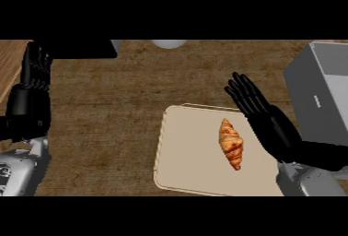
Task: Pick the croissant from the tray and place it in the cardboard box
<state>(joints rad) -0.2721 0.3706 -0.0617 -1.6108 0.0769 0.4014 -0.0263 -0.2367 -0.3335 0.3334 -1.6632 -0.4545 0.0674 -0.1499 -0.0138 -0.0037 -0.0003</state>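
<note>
Head view: the croissant is seen lying untouched on the tray, right of the frame's centre and in its lower half, with its long axis running roughly up and down the frame. It is set near the tray's middle, and it is nearer to the right hand than to anything else. The tray, pale beige with rounded corners, is laid flat on the brown counter, and nothing else is seen on it.

The right hand is held just right of the croissant and somewhat higher in the frame, over the tray's upper right corner. Its fingers are straight and slightly spread, nothing is held in it, and no contact with the croissant is seen. This is judged to be a stance readied for a grasp from the side; the pick is taken as not yet begun.

The box is placed at the frame's right edge, just beside the tray and partly cut off; it looks grey rather than cardboard-brown. As it is set on the working hand's side, a short carry rightward is judged to be all that placing would call for.

The left hand is shown at the upper left, open with fingers up, resting and well apart from the tray. A white round object and a dark object are seen at the top edge, neither involved.
</note>
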